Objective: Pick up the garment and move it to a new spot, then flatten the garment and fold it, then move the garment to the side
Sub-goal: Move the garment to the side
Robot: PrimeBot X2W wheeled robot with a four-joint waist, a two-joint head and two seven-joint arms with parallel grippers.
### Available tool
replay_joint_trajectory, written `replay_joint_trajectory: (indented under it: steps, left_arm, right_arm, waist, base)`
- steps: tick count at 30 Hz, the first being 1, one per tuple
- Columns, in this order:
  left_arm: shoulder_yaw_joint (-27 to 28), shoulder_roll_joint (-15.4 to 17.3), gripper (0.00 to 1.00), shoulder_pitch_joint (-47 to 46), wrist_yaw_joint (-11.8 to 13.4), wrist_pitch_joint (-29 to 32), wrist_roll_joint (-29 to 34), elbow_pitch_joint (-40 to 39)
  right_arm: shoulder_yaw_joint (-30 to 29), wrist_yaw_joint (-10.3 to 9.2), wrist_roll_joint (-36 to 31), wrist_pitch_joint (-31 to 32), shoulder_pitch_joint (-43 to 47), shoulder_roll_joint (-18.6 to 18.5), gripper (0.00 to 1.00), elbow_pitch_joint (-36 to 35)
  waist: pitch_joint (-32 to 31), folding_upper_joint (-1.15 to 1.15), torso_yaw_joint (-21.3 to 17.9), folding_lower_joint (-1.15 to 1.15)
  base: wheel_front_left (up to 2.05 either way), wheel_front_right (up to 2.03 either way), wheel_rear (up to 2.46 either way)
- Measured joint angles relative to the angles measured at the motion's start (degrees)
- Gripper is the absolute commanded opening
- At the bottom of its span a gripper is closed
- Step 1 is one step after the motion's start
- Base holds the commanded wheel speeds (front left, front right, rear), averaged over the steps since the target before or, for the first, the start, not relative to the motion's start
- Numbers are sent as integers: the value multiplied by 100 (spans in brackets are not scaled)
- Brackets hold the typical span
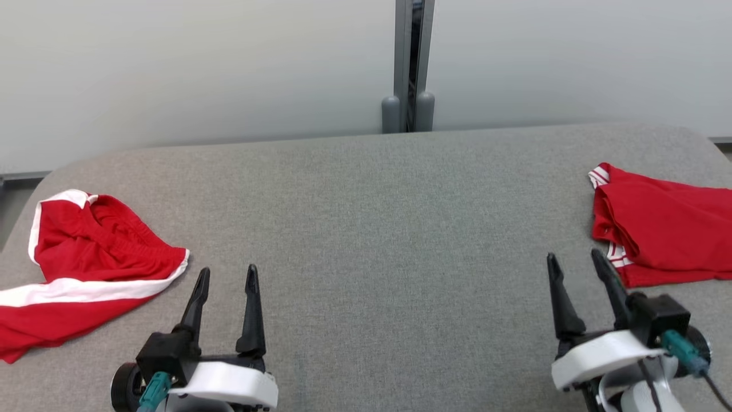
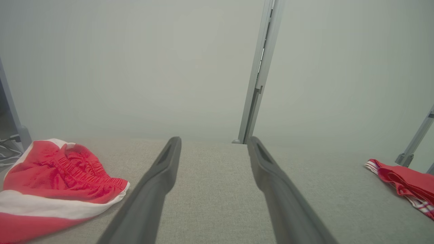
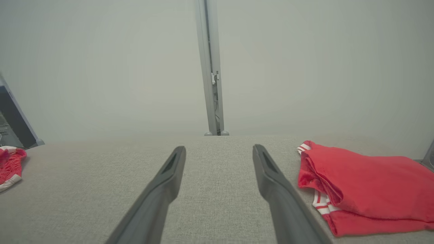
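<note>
A crumpled red garment with white bands (image 1: 91,257) lies at the table's left end, seen again in the left wrist view (image 2: 57,176) and at the far left of the right wrist view (image 3: 10,162). My left gripper (image 1: 227,269) (image 2: 213,140) stands open just right of it, apart from the cloth, nothing between its fingers. A second red garment with white stripes (image 1: 669,229) (image 3: 366,183) (image 2: 407,184) lies folded at the right end. My right gripper (image 1: 573,254) (image 3: 219,148) is open beside that garment's near left corner, holding nothing.
The grey fabric-covered table (image 1: 377,229) stretches bare between the two garments. Behind it stands a pale wall with a grey vertical post (image 1: 409,68). The table's rounded corners fall away at far left and far right.
</note>
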Motion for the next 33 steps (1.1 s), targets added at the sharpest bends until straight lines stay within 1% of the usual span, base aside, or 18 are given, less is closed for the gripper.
replay_joint_trajectory:
  steps: [2, 4, 10, 16, 20, 33]
  left_arm:
    - [53, -3, 100, 83, -60, 0, 0, 85]
    - [47, -13, 100, 194, -179, 0, -13, 192]
    - [256, -19, 100, 438, -230, 0, 129, 421]
    - [495, -18, 100, 649, -327, 0, 180, 422]
    - [594, -16, 100, 711, -354, -1, 242, 380]
    - [591, -18, 100, 773, -370, -1, 254, 372]
  right_arm:
    - [98, 0, -31, 0, 219, 12, 100, -192]
    - [174, 0, -22, 0, 382, 35, 100, -356]
    - [226, 0, 58, 0, 748, -3, 100, -608]
    - [185, 0, 79, 0, 1049, -4, 100, -750]
    - [170, 0, 134, 0, 1187, 16, 100, -772]
    - [223, 0, 145, 0, 1243, 40, 100, -778]
  waist:
    - [-101, 0, 18, 0]
    - [-180, 0, 34, 0]
    - [-352, 0, 61, 0]
    - [-490, 0, 79, 0]
    - [-581, 0, 90, 0]
    - [-709, 0, 27, 0]
  base:
    - [0, 0, 0]
    - [0, 0, 0]
    - [0, 0, 0]
    - [0, 0, 0]
    - [0, 0, 0]
    - [0, 0, 0]
